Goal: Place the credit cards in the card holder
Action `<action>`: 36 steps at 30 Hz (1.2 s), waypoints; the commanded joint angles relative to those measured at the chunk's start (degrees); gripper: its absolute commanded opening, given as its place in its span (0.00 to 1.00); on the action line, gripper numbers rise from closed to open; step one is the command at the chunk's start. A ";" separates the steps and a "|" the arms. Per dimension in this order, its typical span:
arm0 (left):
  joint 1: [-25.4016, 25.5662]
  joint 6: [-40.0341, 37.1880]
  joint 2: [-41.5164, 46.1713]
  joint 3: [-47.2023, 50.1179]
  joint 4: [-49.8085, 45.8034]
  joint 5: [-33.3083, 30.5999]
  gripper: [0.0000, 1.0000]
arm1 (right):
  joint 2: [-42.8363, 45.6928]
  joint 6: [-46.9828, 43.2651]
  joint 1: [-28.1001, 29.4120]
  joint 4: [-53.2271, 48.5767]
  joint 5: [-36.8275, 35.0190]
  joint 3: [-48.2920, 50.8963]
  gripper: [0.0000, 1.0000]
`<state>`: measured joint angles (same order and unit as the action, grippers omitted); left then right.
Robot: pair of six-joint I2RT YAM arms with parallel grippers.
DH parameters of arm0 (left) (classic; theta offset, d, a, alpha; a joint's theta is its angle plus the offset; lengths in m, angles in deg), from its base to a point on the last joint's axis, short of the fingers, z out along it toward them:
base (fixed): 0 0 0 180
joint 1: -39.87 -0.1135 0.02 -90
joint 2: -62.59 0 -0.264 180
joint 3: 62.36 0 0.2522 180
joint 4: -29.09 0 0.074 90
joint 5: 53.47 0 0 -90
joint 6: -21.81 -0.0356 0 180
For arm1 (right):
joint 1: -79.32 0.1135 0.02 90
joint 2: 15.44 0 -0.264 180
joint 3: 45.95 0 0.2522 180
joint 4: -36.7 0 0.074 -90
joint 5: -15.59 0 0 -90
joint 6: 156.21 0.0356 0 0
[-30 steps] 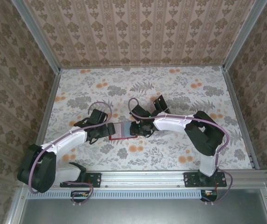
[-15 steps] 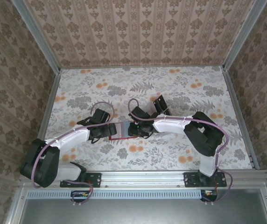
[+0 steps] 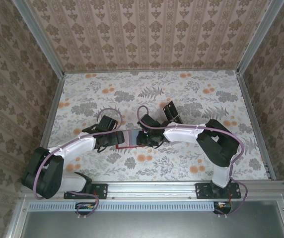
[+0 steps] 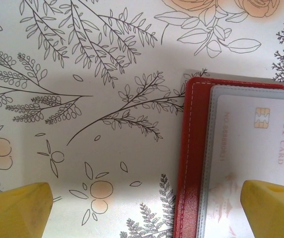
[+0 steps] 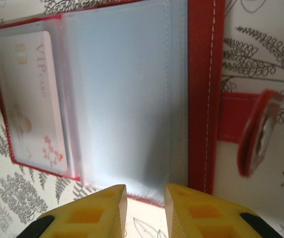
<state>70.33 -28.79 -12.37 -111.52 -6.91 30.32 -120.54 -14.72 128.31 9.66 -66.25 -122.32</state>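
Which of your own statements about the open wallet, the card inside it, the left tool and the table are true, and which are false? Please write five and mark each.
1. The wallet lies open on the table. True.
2. The card in the wallet's clear pocket is black. False: the card is white and has "VIP" printed on it.
3. The left tool stands wide open. True.
4. The wallet's strap is fastened. False: the strap sticks out loose at the side.
5. The table is plain grey. False: it has a print of flowers and leaves.
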 commanded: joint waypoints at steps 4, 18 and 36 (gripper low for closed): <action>0.48 0.46 -0.71 -0.39 1.06 -0.58 1.00 | 4.20 1.97 0.83 -0.09 -1.04 1.87 0.29; 0.61 0.52 -0.87 -0.37 1.14 -0.55 1.00 | 1.28 2.56 0.84 0.45 -0.96 2.10 0.29; 0.83 0.46 -0.89 -0.36 0.88 -0.64 1.00 | -1.86 1.52 0.72 -0.42 -0.63 -1.59 0.29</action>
<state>70.66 -28.79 -12.81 -111.52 -5.65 30.32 -121.33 -13.28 128.88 10.07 -66.27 -121.83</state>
